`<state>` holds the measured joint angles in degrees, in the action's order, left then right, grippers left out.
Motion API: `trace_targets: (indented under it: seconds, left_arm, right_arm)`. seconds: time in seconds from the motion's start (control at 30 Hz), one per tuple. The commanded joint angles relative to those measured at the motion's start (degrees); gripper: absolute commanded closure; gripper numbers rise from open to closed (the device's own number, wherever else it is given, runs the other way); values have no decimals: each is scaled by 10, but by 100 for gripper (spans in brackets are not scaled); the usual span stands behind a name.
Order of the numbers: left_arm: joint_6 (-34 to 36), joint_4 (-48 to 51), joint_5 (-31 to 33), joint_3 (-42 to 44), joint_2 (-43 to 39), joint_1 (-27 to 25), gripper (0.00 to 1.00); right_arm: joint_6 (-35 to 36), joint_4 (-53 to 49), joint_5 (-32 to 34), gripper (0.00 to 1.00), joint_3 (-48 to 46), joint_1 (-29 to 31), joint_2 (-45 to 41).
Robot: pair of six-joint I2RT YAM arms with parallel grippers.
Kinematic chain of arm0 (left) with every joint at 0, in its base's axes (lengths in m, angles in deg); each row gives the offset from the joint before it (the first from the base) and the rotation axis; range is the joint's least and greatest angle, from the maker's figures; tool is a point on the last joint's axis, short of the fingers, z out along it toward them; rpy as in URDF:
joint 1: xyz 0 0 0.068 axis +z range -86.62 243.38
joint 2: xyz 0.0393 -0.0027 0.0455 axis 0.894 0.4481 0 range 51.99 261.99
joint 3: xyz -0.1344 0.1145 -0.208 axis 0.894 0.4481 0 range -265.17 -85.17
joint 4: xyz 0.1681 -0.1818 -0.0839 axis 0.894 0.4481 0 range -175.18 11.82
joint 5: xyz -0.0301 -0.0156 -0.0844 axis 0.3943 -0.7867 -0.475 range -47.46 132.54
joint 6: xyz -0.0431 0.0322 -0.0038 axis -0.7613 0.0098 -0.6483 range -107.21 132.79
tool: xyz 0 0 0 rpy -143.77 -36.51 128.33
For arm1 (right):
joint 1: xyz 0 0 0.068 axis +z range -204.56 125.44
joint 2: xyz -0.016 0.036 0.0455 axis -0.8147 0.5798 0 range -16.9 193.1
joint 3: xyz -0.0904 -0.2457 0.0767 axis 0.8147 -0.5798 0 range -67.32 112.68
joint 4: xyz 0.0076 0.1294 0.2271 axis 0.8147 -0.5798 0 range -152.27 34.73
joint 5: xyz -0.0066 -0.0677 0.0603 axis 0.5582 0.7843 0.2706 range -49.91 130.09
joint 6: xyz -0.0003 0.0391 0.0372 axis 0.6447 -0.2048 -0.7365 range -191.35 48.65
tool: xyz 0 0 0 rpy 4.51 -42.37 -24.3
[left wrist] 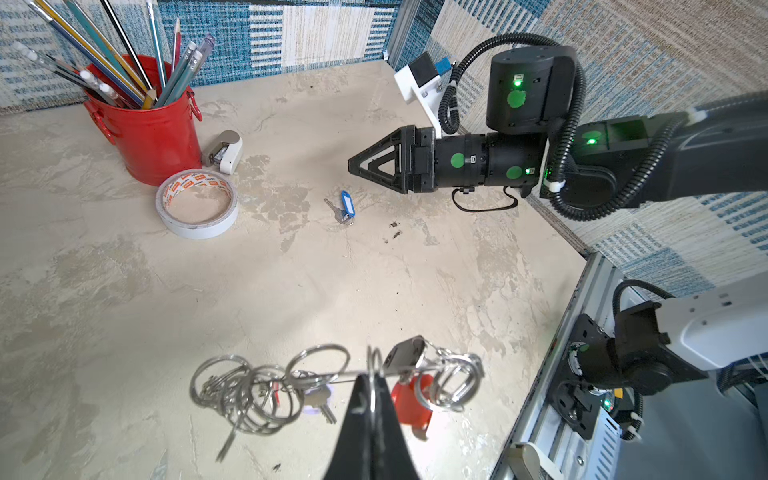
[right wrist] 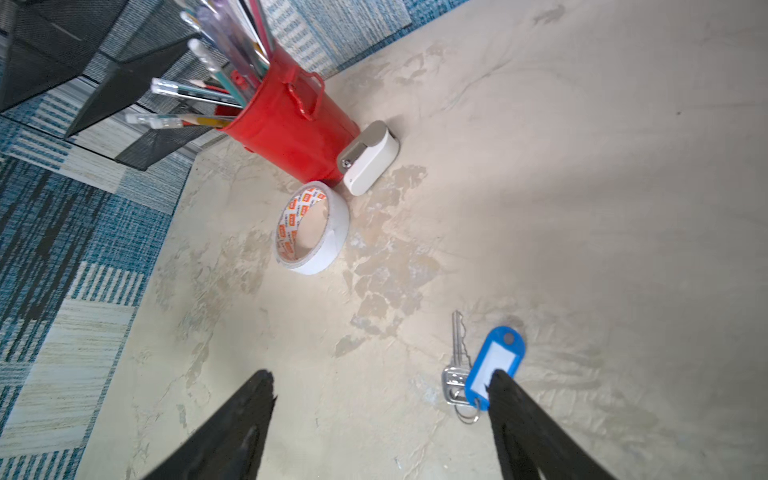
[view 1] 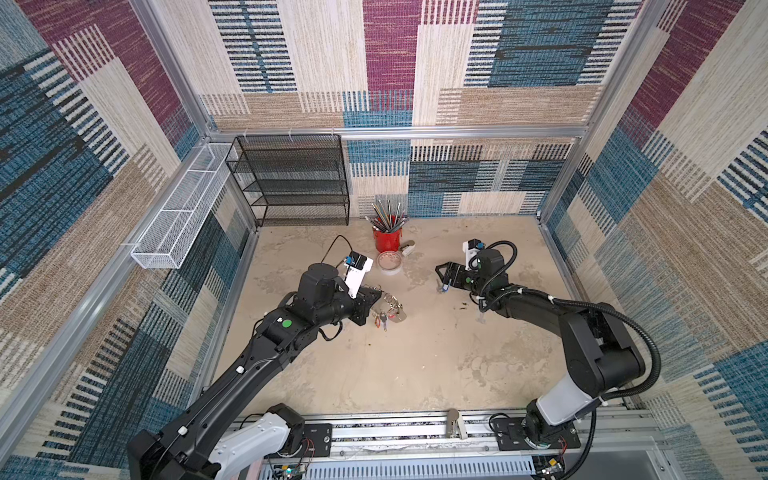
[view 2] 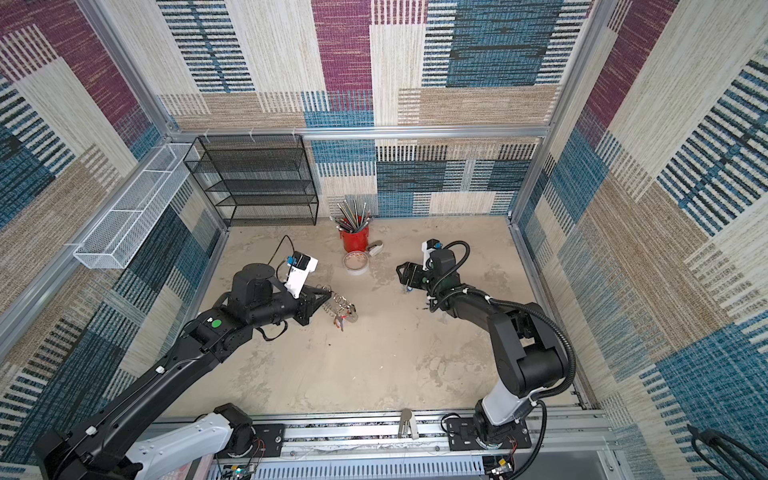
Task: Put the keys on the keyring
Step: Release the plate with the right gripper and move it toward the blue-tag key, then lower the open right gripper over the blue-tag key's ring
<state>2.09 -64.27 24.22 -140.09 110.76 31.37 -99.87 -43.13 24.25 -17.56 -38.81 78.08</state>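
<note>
Evidently the keyring [left wrist: 328,377] is being presented rather than parked. The left gripper [left wrist: 371,379] is clamped tight on its thin plate, seen edge-on in the left wrist view, so the split rings fan out to both sides with room around them. A red-tagged key [left wrist: 409,401] and a dark tag [left wrist: 405,353] hang on it close to the jaws, which suggests part of the job is done. In both top views the keyring sits left of centre, low over the table [right wrist: 582,187].

The blue-tagged key [right wrist: 494,361] lies flat on the table, well apart from the keyring, its blade beside the tag. The right gripper [right wrist: 380,376] hovers over it with jaws spread wide and nothing between them. One fingertip [right wrist: 505,386] overlaps the near end of the blue tag — whether it touches, I cannot tell — while the other stands off over bare table. The gripper is off-centre, so a sideways shift seems needed before closing.

Farther back, the tape roll [right wrist: 311,228], red pencil pot [right wrist: 291,133] and small white stapler [right wrist: 370,158] stand clear of both arms.
</note>
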Motion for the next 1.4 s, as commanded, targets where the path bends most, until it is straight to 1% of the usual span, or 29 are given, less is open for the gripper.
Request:
trace_targets:
  seconds: [0.0, 0.1, 0.2, 0.27, 0.33, 0.37, 0.4, 0.5, 0.57, 0.6, 0.77, 0.9, 1.13, 1.3, 1.37]
  left_arm:
    - [-4, -11, -6, -8, -2, 0, 100]
    - [-6, -13, -11, -8, -3, 0, 100]
    - [-7, -13, -18, -9, -2, 0, 100]
    - [-8, -14, -20, -9, -2, 0, 100]
    - [-8, -14, -23, -9, -3, 0, 100]
    - [-9, -14, -23, -9, -2, 0, 100]
    - [-8, -14, -23, -9, -3, 0, 100]
    - [-9, -14, -27, -10, -3, 0, 100]
    - [-10, -15, -29, -10, -4, 1, 100]
    - [-10, -15, -30, -10, -5, 0, 100]
    - [-12, -15, -36, -11, -2, 1, 100]
    - [-13, -17, -41, -11, -3, 0, 100]
    - [-15, -17, -43, -10, -3, 1, 100]
    - [-13, -17, -44, -10, -3, 0, 100]
    - [-13, -17, -45, -10, -1, 0, 100]
  right_arm:
    - [-5, -11, 5, 20, 12, -4, 20]
    - [-2, -10, -1, 22, 14, -5, 37]
    - [12, -30, 5, 36, 31, -2, 54]
    - [14, -26, 13, 38, 30, 2, 53]
    - [7, -33, 13, 43, 29, 2, 61]
    - [3, -42, 11, 45, 33, 2, 68]
    - [-2, -47, -5, 47, 35, 2, 77]
    - [-31, -29, -34, 49, 20, 2, 82]
    - [-45, -15, -46, 54, 8, 2, 84]
    - [-51, -5, -53, 54, 1, 2, 83]
    - [-61, 7, -64, 59, -17, 6, 81]
    - [-64, 20, -71, 64, -26, 7, 82]
    - [-70, 19, -52, 70, -13, 7, 94]
    - [-73, 14, -44, 78, -2, 7, 104]
    - [-74, 11, -39, 79, -3, 7, 102]
